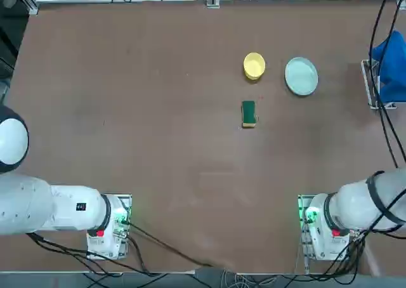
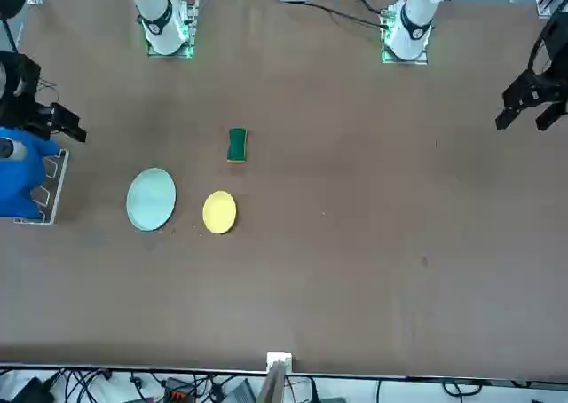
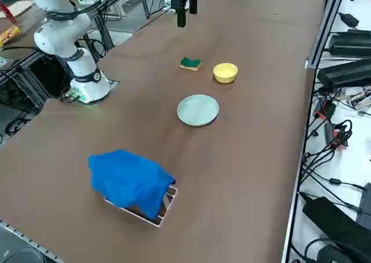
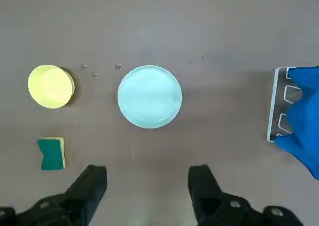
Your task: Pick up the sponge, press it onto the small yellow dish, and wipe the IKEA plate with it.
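Right gripper (image 4: pixel 147 186) hung high above the table, fingers apart and empty, probably staged for the pick; sponge (image 1: pixel 248 113) lay nearer the robot than the small yellow dish (image 1: pixel 254 66); IKEA plate (image 1: pixel 301 76) right of the dish.

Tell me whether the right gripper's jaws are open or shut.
Open: the right gripper shows a wide gap between its jaws, holding nothing, high above the table.

green-yellow sponge (image 1: pixel 248 113), yellow dish (image 1: pixel 254 66), pale blue-green plate (image 1: pixel 301 76)
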Action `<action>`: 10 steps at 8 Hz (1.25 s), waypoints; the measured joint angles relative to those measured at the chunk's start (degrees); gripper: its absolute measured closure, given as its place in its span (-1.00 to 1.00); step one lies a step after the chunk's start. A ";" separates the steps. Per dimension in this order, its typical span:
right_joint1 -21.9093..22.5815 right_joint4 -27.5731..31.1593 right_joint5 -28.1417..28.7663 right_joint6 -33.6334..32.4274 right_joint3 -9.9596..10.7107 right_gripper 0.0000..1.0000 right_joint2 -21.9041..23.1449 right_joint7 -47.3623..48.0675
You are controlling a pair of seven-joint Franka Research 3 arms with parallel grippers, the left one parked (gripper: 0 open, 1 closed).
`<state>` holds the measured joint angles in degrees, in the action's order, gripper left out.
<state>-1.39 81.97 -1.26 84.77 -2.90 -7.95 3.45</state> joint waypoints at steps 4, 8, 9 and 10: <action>0.00 0.00 0.00 -0.04 0.00 -1.00 -0.03 0.00; 0.53 0.68 0.00 -2.33 -0.11 -1.00 -3.00 0.04; 0.91 1.74 0.00 -2.09 -0.13 -1.00 -3.82 0.05; 1.80 4.13 0.19 -0.20 -0.20 -1.00 -4.04 0.07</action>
<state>0.40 86.09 -1.07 84.56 -3.09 -11.99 3.52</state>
